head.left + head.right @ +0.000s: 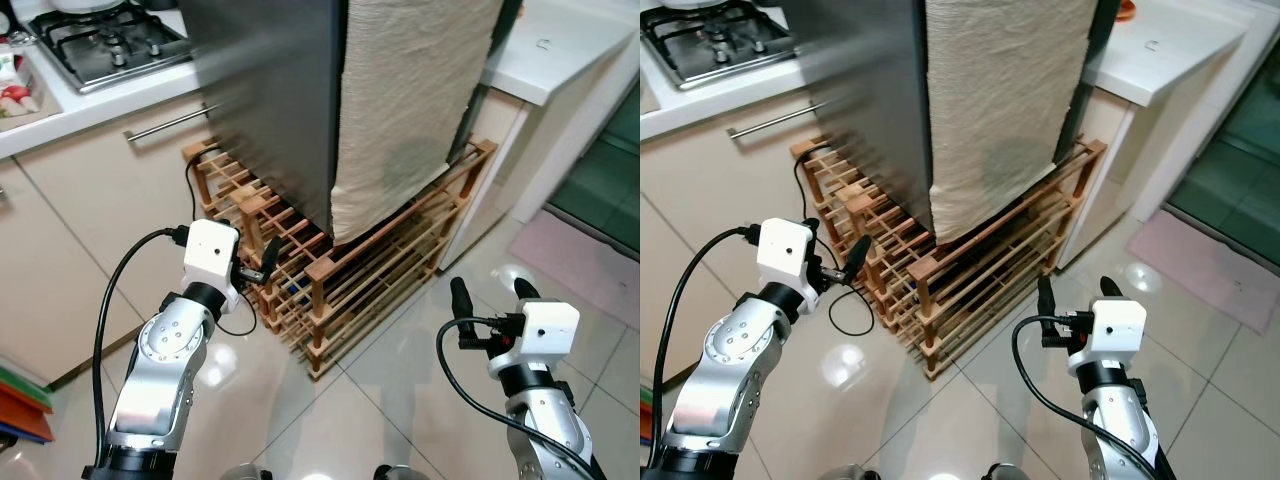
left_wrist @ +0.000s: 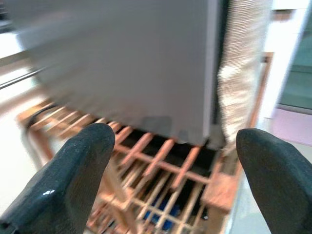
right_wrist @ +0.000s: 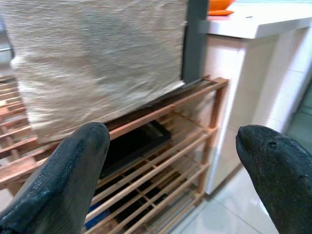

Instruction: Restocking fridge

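Nearest the camera, both silver arms rise from the bottom edge over a glossy tiled floor [image 1: 400, 390]. The left gripper [image 1: 262, 262] is held up close to the corner of a wooden rack [image 1: 330, 290], its two black fingers [image 2: 73, 180] spread wide apart with nothing between them. The right gripper [image 1: 490, 292] hovers over the floor just right of the rack, also spread wide and empty; its fingers [image 3: 273, 170] frame the rack's right end in the right wrist view.

The rack is a low slatted frame of reddish wood with several tiers. A dark flat item [image 3: 136, 141] lies on one of its shelves, and something blue [image 2: 163, 219] sits lower down, too small to identify. A black cable [image 1: 200, 200] loops beside its left end.

On top of the rack stands the fridge [image 1: 270, 100], a grey steel box, blurred in the left wrist view. A beige cloth [image 1: 400, 110] hangs down its front, reaching the rack's top.

Behind on the left are cream cabinets [image 1: 90, 190] with a bar handle [image 1: 165, 124], and a gas hob [image 1: 105, 40] on the counter. On the right stands a white counter [image 1: 560, 45].
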Available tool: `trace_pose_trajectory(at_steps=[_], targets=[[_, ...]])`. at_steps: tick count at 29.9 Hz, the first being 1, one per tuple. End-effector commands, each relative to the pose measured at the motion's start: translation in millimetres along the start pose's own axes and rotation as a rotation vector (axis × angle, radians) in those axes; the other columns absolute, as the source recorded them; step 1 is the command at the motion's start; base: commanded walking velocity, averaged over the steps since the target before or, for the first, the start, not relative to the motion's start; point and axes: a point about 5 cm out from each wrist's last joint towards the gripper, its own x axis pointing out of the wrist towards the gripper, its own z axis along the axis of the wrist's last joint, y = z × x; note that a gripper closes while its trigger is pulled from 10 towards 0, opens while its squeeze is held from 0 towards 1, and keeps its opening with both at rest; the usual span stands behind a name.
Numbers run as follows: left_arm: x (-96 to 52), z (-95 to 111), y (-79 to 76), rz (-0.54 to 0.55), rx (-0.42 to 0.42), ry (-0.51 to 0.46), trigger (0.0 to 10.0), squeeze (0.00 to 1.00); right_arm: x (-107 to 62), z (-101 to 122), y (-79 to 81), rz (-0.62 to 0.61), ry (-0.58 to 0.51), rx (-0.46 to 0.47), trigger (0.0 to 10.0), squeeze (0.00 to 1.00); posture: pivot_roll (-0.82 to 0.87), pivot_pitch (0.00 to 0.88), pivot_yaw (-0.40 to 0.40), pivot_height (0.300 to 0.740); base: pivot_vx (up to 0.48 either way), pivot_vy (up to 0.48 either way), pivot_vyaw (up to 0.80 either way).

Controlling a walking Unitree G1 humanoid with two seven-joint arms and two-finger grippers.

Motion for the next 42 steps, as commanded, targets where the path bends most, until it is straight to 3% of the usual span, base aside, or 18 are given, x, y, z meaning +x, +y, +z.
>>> trace_pose_trajectory(at_steps=[1,7,16,24,31,35,42], targets=[[3.0,-0.4,-0.5,-0.018,0.021,0.002,10.0,0.0,-1.2,-3.9,0.0,-0.002,0.023,0.001,10.0,0.0,0.0,0.037,0.026,0.74,0.0,0.48,-0.75],[8.5,-1.1,0.9,-0.016,0.035,0.004,10.0,0.0,0.2,-3.2,0.6,0.005,0.022,-0.006,10.0,0.0,-0.01,0.04,0.026,0.74,0.0,0.48,-0.74],[16.2,5.5,-4.2,-0.031,0.098,-0.031,10.0,0.0,7.1,-0.6,1.4,0.006,0.018,-0.04,10.0,0.0,-0.01,0.042,0.019,0.74,0.0,0.0,0.0],[19.4,7.9,-9.7,-0.048,0.063,-0.053,10.0,0.0,10.9,0.6,2.9,0.019,0.013,-0.041,10.0,0.0,-0.02,0.039,0.01,0.74,0.144,0.0,0.0],[17.0,15.8,-15.9,-0.082,0.101,-0.12,10.0,0.0,15.7,-0.5,0.2,0.025,0.016,-0.043,10.0,0.0,-0.01,0.034,0.005,0.74,0.151,-0.399,0.0],[14.9,17.1,-19.5,-0.108,0.028,-0.144,10.0,0.0,17.4,-0.9,-2.0,0.024,0.016,-0.041,10.0,0.0,-0.01,0.03,0.001,0.74,0.0,-0.48,0.0],[14.9,16.8,-19.0,-0.099,0.022,-0.147,10.0,0.0,18.3,-1.3,-3.0,0.029,0.017,-0.041,10.0,0.0,-0.01,0.028,-0.002,0.74,0.0,-0.343,0.0]])
